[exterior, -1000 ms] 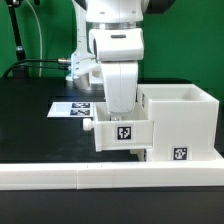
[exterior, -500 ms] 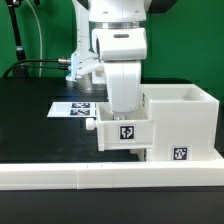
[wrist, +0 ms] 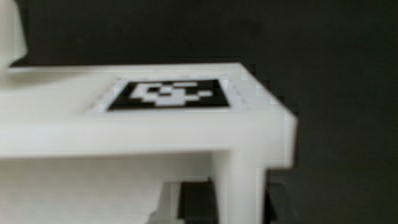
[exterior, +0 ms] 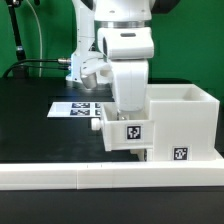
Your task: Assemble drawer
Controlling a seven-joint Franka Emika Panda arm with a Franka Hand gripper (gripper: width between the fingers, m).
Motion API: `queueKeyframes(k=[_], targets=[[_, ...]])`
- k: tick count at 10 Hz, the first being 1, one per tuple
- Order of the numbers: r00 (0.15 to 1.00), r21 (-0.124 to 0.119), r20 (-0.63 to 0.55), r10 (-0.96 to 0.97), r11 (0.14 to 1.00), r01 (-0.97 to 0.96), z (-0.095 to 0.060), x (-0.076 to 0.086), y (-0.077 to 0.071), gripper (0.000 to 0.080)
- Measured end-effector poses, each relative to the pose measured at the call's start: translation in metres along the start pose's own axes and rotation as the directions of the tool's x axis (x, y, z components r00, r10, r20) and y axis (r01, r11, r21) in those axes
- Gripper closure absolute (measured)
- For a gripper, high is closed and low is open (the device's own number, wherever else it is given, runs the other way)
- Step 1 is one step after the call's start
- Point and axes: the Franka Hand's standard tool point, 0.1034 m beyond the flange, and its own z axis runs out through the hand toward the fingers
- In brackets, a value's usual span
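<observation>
Drawer housing [exterior: 185, 125], an open-topped white box with a tag on its face, stands on the black bench [exterior: 35, 120] near the front edge, toward the exterior view's right, just behind the long white rail [exterior: 110, 175]. A tagged tray [exterior: 128, 133] with a side knob hangs under the arm, against the housing's open side; the fingers [exterior: 128, 112] reach down inside it, nearly closed. Marker board [exterior: 72, 108] lies flat behind. The wrist view shows the tray's tag [wrist: 169, 94] close up

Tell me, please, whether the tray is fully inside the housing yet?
Not yet. The tray still projects from the housing on the exterior view's left, knob exposed.
</observation>
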Motion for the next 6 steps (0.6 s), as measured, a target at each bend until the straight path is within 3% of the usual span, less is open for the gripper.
queueKeyframes(k=[3,5,6], targets=[[1.0,0.0,0.005,0.018,1.0,-0.018,0.0,0.0,0.0,0.076],[1.0,0.021,0.017,0.017,1.0,-0.017,-0.016,-0.004,-0.002,0.0439],[1.0,0.026,0.022,0.013,1.0,-0.014,-0.025,-0.006,-0.002,0.0439]])
